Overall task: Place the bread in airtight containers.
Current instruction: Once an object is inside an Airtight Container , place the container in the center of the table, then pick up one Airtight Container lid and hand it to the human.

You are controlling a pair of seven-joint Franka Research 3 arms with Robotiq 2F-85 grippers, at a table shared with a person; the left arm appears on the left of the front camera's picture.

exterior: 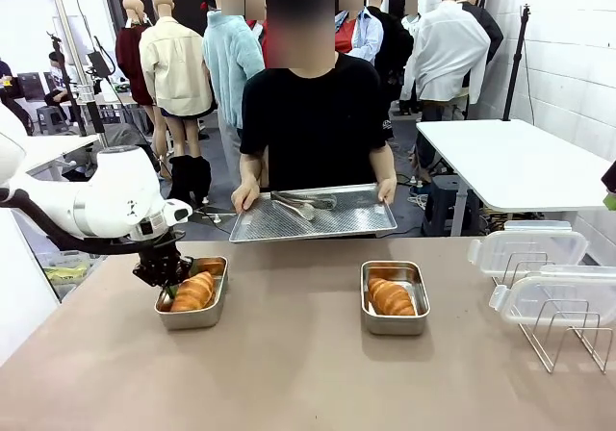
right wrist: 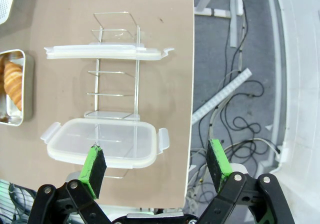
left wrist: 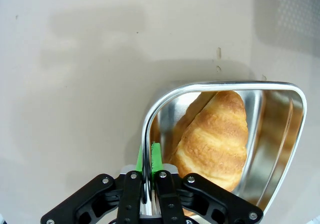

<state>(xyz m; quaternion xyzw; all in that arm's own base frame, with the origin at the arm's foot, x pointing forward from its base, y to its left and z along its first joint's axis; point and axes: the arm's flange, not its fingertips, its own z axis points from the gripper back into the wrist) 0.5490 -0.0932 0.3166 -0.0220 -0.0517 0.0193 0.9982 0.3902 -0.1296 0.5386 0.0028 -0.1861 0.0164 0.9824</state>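
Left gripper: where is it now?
Front view, robot's left: the left gripper is shut on the left tin's rim, at its left edge beside the croissant, nearer than the person's tray.

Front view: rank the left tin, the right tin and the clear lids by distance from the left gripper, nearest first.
1. left tin: on the robot's left, its rim pinched by the left gripper.
2. right tin: right of centre.
3. clear lids: far right.
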